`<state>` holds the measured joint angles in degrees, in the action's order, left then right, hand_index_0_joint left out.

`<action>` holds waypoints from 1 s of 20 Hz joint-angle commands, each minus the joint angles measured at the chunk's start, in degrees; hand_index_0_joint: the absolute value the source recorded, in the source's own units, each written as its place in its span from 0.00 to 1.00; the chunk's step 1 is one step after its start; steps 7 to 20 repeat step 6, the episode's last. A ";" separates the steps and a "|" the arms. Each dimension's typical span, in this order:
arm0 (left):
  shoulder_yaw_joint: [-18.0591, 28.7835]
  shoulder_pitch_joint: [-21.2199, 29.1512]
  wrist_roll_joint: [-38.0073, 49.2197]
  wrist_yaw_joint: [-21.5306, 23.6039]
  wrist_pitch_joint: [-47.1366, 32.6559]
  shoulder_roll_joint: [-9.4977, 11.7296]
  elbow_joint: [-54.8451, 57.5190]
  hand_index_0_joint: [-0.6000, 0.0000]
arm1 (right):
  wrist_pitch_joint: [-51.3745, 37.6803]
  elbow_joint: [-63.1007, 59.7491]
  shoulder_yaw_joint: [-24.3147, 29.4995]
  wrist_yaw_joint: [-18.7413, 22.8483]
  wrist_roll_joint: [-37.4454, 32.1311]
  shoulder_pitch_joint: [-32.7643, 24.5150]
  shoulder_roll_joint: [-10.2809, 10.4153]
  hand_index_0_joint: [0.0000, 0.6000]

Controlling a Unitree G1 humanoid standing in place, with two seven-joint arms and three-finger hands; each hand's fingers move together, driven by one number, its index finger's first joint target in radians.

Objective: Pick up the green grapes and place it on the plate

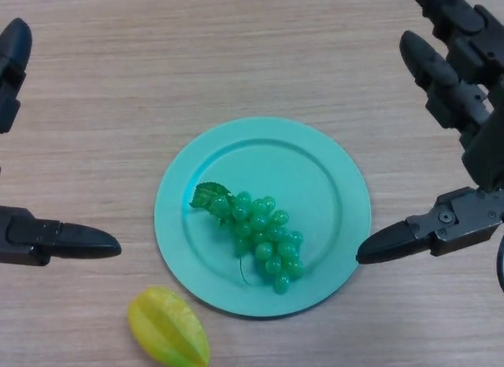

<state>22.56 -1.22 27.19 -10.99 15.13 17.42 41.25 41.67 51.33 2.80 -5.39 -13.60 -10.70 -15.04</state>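
A bunch of green grapes [260, 235] with a leaf lies on the light green plate [315, 158], in its lower middle part. My left hand [39, 239] shows at the left edge, open and empty, apart from the plate. My right hand [449, 221] is at the right edge, open and empty, its thumb tip just right of the plate's rim and its fingers higher up at the top right.
A yellow-green starfruit [169, 328] lies on the wooden table [236, 52] just below the plate's lower left rim.
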 commanded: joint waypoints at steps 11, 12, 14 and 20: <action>1.78 2.52 -3.44 0.11 0.23 2.27 4.27 1.00 | -11.01 1.55 3.76 -1.54 2.82 -0.97 -1.67 0.00; 1.78 2.52 -3.44 0.11 0.23 2.27 4.27 1.00 | -11.01 1.55 3.76 -1.54 2.82 -0.97 -1.67 0.00; 1.78 2.52 -3.44 0.11 0.23 2.27 4.27 1.00 | -11.01 1.55 3.76 -1.54 2.82 -0.97 -1.67 0.00; 1.78 2.52 -3.44 0.11 0.23 2.27 4.27 1.00 | -11.01 1.55 3.76 -1.54 2.82 -0.97 -1.67 0.00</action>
